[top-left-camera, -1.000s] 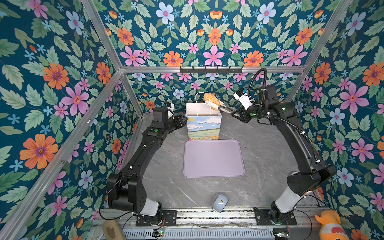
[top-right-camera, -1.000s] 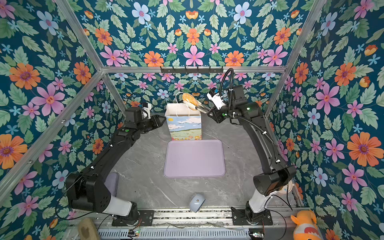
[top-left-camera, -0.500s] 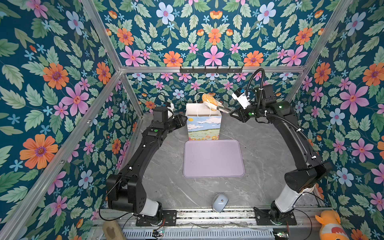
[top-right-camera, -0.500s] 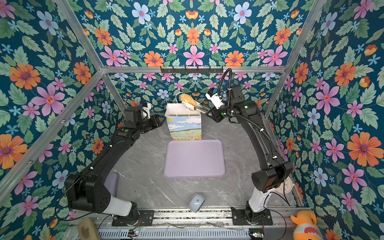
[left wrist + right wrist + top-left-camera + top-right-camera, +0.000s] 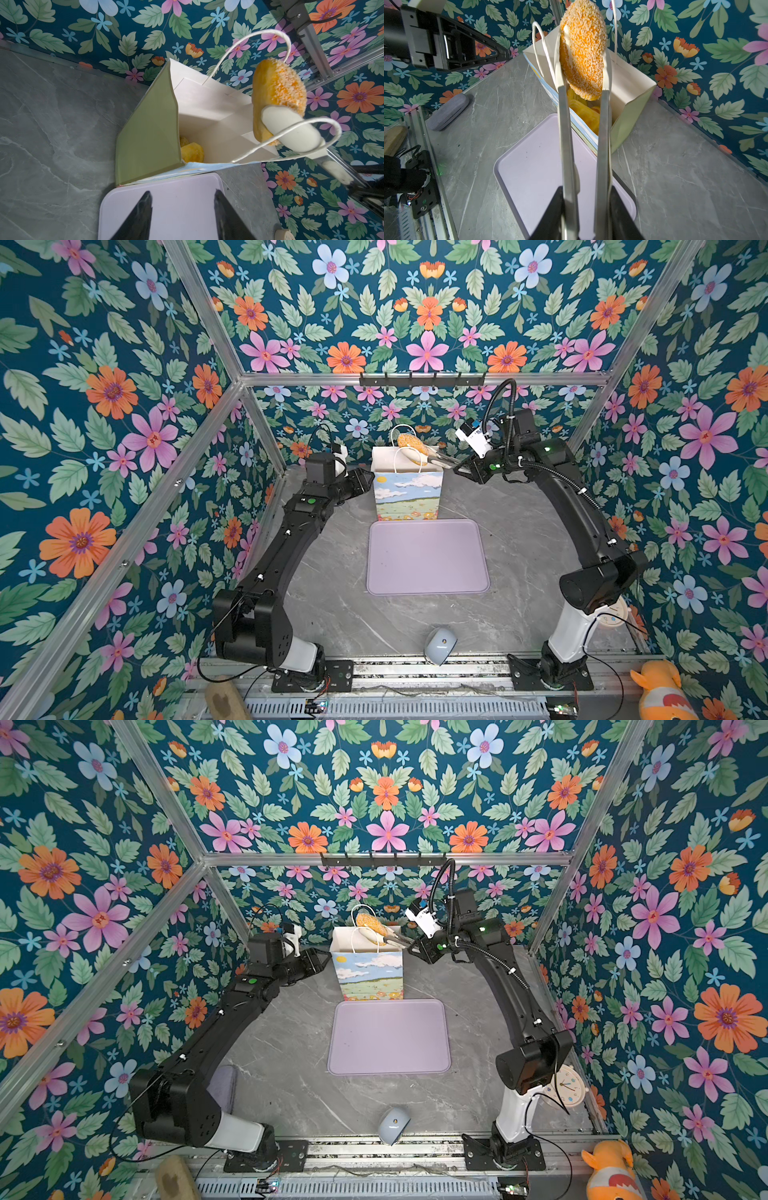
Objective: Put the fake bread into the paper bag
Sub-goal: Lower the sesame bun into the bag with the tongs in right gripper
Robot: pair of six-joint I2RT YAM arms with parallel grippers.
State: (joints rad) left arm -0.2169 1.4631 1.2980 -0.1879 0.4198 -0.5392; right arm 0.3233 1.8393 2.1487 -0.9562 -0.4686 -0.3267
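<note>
Right gripper (image 5: 583, 193): clamped on tongs (image 5: 564, 135), whose white tips pinch a seed-speckled bun (image 5: 582, 47) held above the paper bag (image 5: 633, 87) mouth, between its cord handles (image 5: 259, 34). Left gripper (image 5: 182, 199): parted, empty, beside the bag. Bun best lowered clear of the handles before the tongs are eased.

right gripper (image 5: 459, 467): moved slightly left | tongs (image 5: 438, 460): went along with it | seeded bun (image 5: 409, 440): shifted left, further over the paper bag (image 5: 409, 497)
</note>
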